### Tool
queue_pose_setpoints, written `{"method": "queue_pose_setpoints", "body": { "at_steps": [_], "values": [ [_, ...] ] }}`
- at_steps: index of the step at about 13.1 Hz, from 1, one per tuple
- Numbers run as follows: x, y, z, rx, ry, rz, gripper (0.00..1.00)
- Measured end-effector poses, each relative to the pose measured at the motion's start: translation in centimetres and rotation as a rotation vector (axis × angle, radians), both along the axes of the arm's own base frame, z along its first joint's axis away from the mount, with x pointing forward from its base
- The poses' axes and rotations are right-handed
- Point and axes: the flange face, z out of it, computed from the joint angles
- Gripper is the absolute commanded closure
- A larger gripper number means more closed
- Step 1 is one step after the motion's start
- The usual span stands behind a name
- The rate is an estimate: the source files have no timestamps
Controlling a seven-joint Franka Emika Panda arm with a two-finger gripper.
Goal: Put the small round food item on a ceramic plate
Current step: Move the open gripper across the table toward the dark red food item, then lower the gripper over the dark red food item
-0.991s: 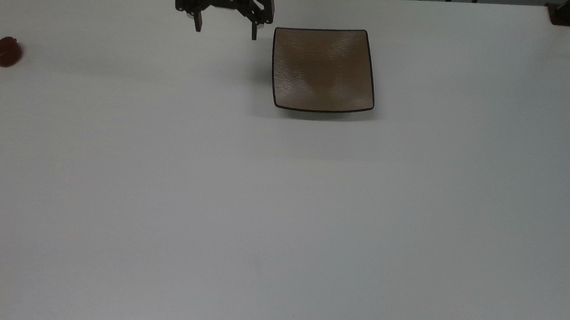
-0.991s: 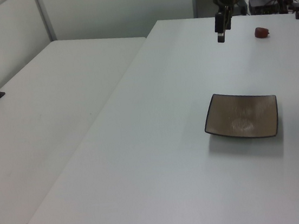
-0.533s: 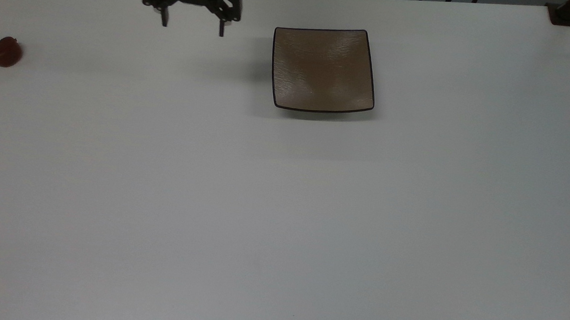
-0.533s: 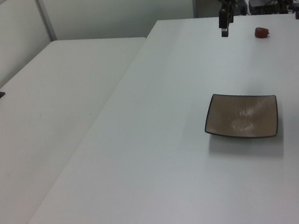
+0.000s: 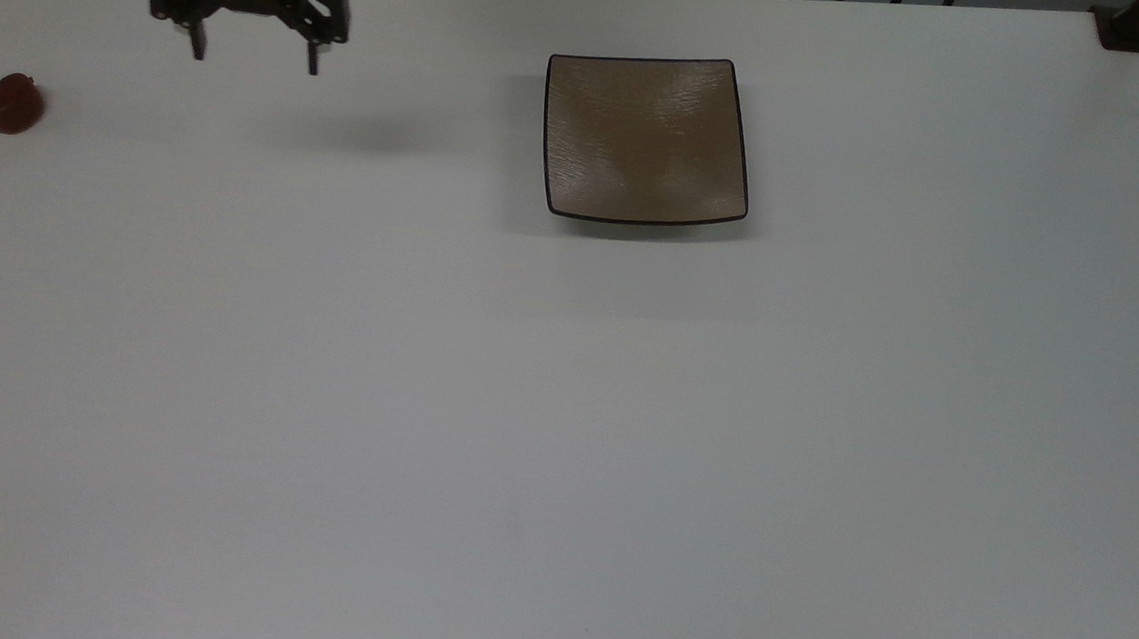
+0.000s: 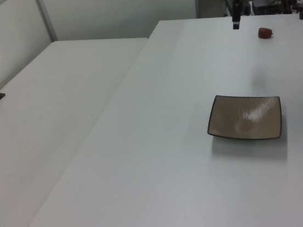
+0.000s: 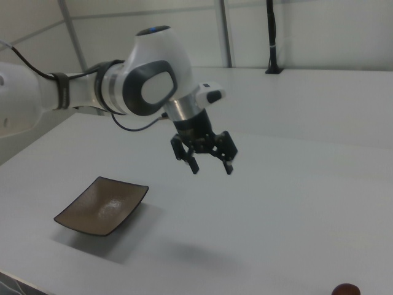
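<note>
The jaws are standing wide apart with nothing between them, both dark fingers pointing down at the white tabletop (image 5: 563,409). The gripper (image 5: 255,64) is hanging in the air near the top view's upper left, casting a soft shadow on the surface a little to the top view's right of it. In the right view the gripper (image 7: 212,168) is showing clearly off the surface, hanging from the white and grey arm (image 7: 123,89) that is reaching in from the right view's left.

The small round food item (image 5: 10,104) is lying on the bare tabletop at the top view's far left edge, well apart from the gripper. In the left view it (image 6: 265,33) is sitting near the far end, to the left view's right of the gripper (image 6: 236,25); in the right view, it (image 7: 347,289) is peeking in at the bottom edge.

The ceramic plate (image 5: 646,138) is sitting flat and empty toward the top view's upper middle, well to the top view's right of the gripper. It is probably resting level, though the right view (image 7: 101,205) is showing it at a slant.
</note>
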Motion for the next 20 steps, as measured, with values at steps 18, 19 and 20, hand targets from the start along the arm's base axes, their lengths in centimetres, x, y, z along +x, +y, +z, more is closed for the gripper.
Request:
{"method": "queue_pose_setpoints", "body": {
  "at_steps": [18, 19, 20],
  "values": [
    [-1.5, -24.4, -12.5, -0.137, -0.023, -0.095, 0.00],
    [-1.8, -25.2, -12.8, -0.108, -0.053, -0.137, 0.00],
    [-2.1, -25.8, -13.1, -0.056, -0.086, -0.205, 0.00]
  ]
}}
